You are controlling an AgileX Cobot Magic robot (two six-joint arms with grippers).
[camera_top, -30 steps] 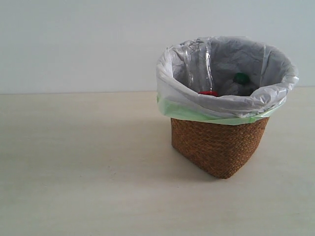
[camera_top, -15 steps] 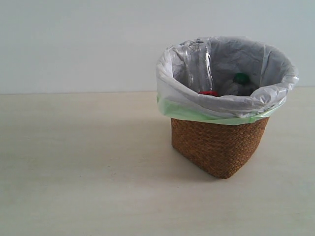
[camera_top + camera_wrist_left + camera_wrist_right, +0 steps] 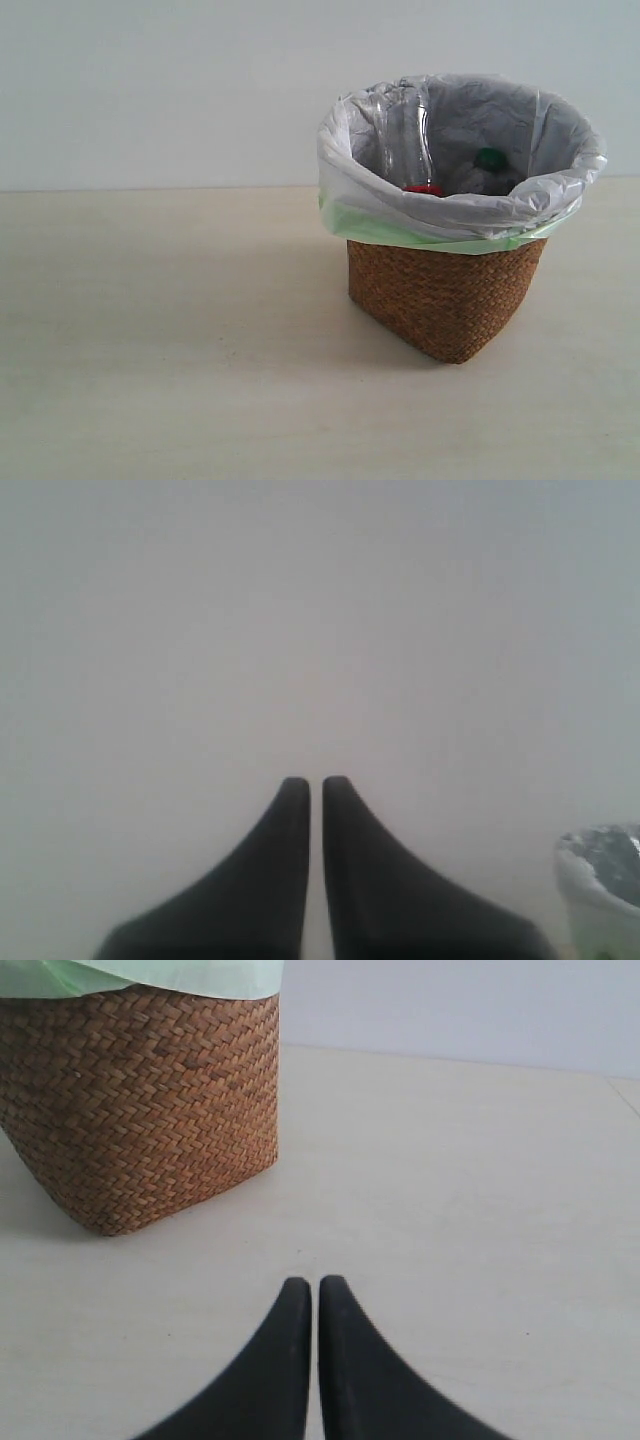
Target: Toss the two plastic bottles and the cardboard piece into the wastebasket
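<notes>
Showing left gripper (image 3: 316, 782) and right gripper (image 3: 315, 1283) each pinched to a thin slit, clasping nothing. Standing on the tabletop (image 3: 160, 350), right of centre: wastebasket (image 3: 440, 300), with red-capped bottle (image 3: 405, 140) upside down against its left wall, green-capped bottle (image 3: 488, 157) lower, rightward.

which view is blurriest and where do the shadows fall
Left wrist view: blurriest, a washed-out grey haze around the left hand, with the wastebasket soft too. Right wrist view: sharpest, wicker weave crisp beyond the right hand. Exterior view: soft, even light; only a faint shadow spreads on the table, left of the wastebasket in that view.
</notes>
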